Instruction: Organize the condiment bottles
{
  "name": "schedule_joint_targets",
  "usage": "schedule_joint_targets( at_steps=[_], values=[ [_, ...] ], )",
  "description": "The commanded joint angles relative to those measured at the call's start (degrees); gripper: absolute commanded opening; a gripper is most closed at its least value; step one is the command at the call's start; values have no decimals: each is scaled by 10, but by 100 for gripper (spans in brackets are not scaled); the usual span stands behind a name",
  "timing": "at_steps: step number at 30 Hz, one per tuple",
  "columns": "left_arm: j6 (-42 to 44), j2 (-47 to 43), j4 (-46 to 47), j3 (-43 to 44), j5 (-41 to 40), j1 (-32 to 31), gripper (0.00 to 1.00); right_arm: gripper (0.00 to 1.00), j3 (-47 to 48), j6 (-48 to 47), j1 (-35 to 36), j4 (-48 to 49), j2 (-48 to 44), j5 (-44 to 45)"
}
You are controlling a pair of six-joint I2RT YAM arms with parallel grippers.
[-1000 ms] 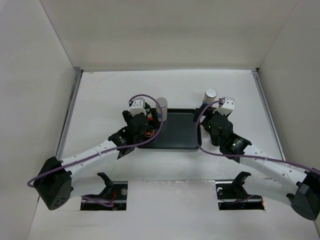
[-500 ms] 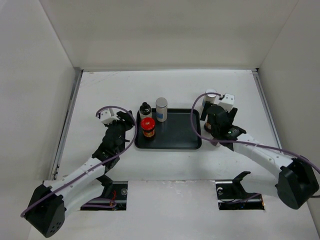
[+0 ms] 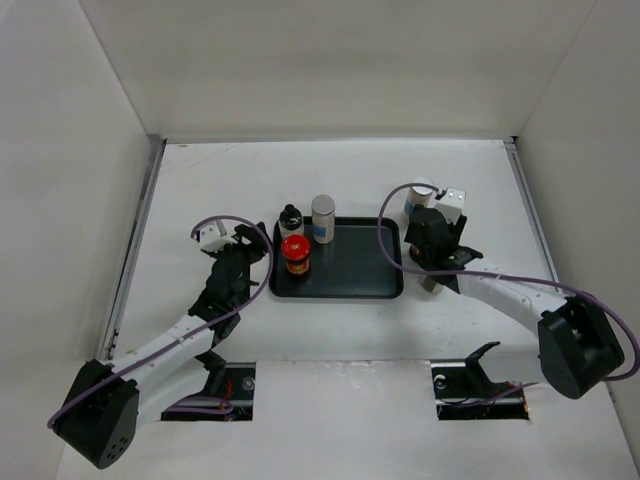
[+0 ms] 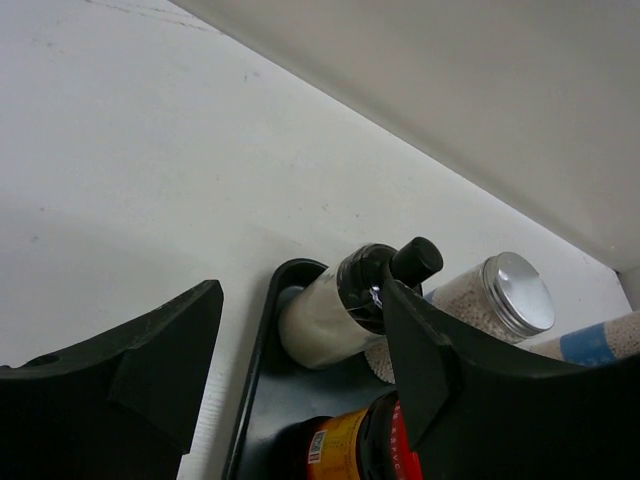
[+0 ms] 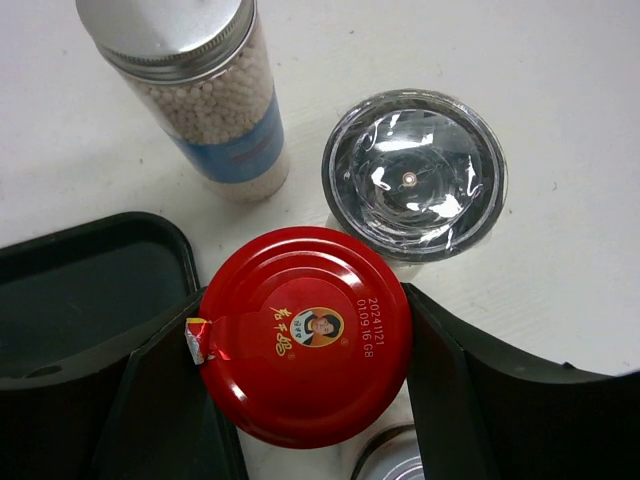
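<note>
My right fingers (image 5: 470, 400) straddle the red-lidded jar (image 5: 305, 335) just beside the tray (image 5: 80, 290) — clamped or not, I cannot tell; left fingers (image 4: 150, 370) stand apart, empty. Next: lift it aboard.

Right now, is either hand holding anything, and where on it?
The left hand is empty. The right hand brackets the red-lidded jar at its lid; whether it actually grips cannot be told.

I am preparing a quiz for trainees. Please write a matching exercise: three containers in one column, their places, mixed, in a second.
1 black-capped bottle
2 red-lidded jar, right side
3 clear-lidded container

A standing free on the table
B between the fingers of the right tool
C in the tray, far left corner

Pairs: 1-C, 2-B, 3-A
</note>
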Motion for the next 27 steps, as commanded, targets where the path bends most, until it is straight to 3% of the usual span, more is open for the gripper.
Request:
schedule_joint_targets(
  at_steps=[1, 4, 9, 14, 27],
  values=[
    [-7, -1, 44, -5, 8, 12, 63, 63, 9, 8, -10, 46, -1, -18],
    [-7, -8, 45, -10, 14, 17, 64, 55, 9, -1, -6, 49, -25, -8],
    [-8, 11, 54, -7, 15, 21, 65, 53, 25, -27, 16, 52, -102, 18],
    [-8, 13, 61, -9, 12, 22, 79, 53, 54, -49, 63, 58, -124, 29],
    [-25, 9, 61, -21, 20, 39, 83, 53, 137, -50, 263, 160, 66, -26]
  ],
)
